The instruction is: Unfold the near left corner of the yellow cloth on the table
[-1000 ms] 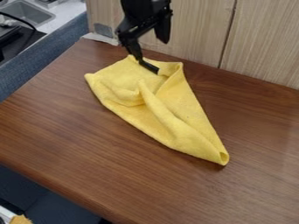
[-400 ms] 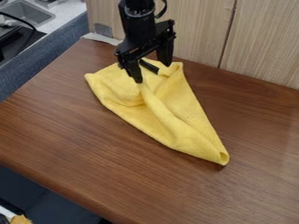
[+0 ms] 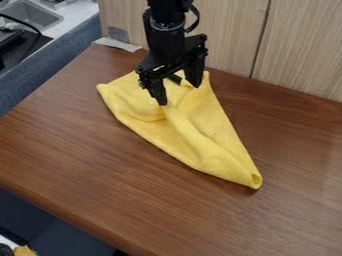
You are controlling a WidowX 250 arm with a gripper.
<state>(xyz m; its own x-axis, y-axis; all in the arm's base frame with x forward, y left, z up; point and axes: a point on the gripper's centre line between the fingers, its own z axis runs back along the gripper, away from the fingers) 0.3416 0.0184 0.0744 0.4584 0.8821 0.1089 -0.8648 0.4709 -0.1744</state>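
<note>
Gripper [image 3: 180, 95], black and two-fingered, is shown pointing down above the wide end of a yellow cloth [image 3: 190, 135]. The jaws are parted, with a clear gap between the two tips; nothing is seen clasped between them. One tip is set lower in the view, at the upper end of a raised fold [image 3: 184, 129] in the cloth; whether the fold is touched by it cannot be told. The other tip is seen over the cloth's far edge region.

The cloth is laid on a brown wooden table [image 3: 100, 160], partly beneath the jaws. From below the jaws it is drawn out toward the lower right of the view, where it is narrowed to a rolled, hollow end [image 3: 255, 180]. Its wide part is spread under the jaws and out to their left in the view, where a corner [image 3: 105, 89] is formed. Just behind the jaws, a short dark bar [image 3: 175, 78] is seen lying against the cloth, partly hidden by the gripper.

Beyond the jaws, the table is bordered by pale wood-grain panels [image 3: 230, 35], divided by a dark seam. Behind the jaws and to their left, a pale strip [image 3: 117, 44] is placed at the table's far corner. Farther off on that side, a blue-grey partition [image 3: 57, 62] and a metal sink [image 3: 35, 16] are seen, well apart from the jaws.
</note>
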